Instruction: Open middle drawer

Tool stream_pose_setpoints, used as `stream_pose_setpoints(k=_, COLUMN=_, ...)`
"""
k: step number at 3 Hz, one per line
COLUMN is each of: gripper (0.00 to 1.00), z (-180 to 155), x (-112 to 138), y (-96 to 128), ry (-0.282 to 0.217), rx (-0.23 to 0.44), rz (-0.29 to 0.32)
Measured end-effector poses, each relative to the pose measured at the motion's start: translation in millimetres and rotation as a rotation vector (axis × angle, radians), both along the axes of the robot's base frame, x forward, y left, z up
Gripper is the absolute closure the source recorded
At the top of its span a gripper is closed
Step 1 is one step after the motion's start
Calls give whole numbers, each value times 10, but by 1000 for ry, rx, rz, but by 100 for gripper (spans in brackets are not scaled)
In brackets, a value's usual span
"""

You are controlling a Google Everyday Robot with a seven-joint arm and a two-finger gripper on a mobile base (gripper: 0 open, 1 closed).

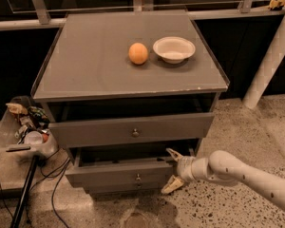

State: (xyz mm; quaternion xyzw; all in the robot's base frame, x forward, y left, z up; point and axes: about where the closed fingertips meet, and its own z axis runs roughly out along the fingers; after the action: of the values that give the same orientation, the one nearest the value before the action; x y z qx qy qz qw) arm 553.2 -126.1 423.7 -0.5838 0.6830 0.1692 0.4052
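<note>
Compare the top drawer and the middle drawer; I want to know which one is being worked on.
The top drawer has a taller front; the middle drawer has a shallower one. The pincer sits open at the middle drawer's right end; the top drawer is untouched. Both are grey, flat-fronted and partly pulled out.

flr speckled stone [247, 122] | grey cab [85, 65] | white pillar [270, 51] | rail behind [19, 24] | dim lt
</note>
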Motion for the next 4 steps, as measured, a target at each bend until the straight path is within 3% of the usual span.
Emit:
stream_pose_setpoints(k=1, gripper=0, z=0, x=0, y=0, ry=0, rx=0, rz=0)
stream_pose_setpoints(k=2, gripper=13, z=0, x=0, y=1, ry=0, rx=0, rz=0)
stream_pose_setpoints(k=4, gripper=60, z=4, x=1, y=7, ry=0, rx=0, rz=1)
